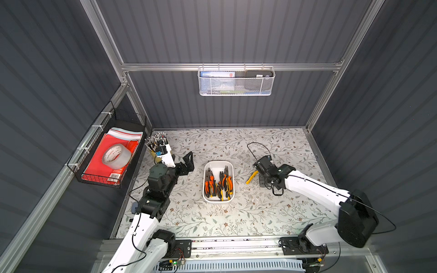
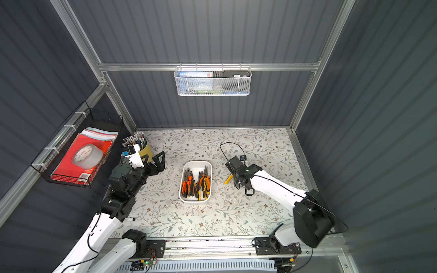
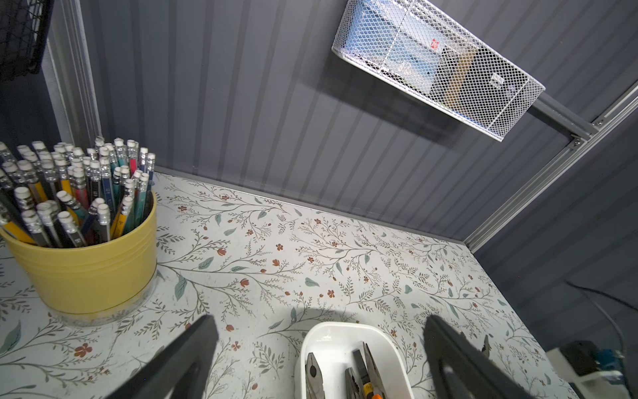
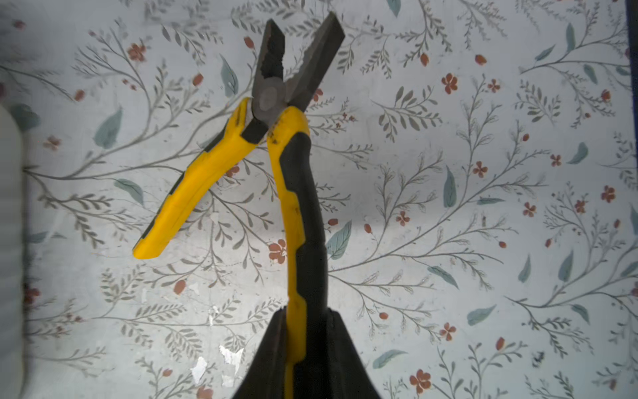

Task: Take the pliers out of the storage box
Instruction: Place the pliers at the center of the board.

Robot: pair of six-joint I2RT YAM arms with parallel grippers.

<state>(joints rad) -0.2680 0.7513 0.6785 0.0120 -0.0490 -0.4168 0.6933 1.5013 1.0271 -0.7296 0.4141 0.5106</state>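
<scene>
Well, the white box [image 1: 218, 165] sits in the middle of the counter [image 1: 260, 212], and a heap of pliers [image 1: 218, 184] lies in it, orange and yellow handles mixed. The right hand [image 4: 303, 314] is clamped on one handle of a yellow-and-black pair [image 4: 297, 193], outside the box, over the counter on the robot's right of it. The left hand [image 1: 189, 163] has its fingers wide apart and holds nothing, near a yellow cup [image 3: 89, 269] full of pencils [image 3: 69, 186]. A black wire basket [image 1: 128, 117] on the side wall holds a tape roll [image 1: 115, 156]. A white mesh basket [image 1: 250, 87] hangs on the grey ribbed back wall. The counter has a flower pattern.
</scene>
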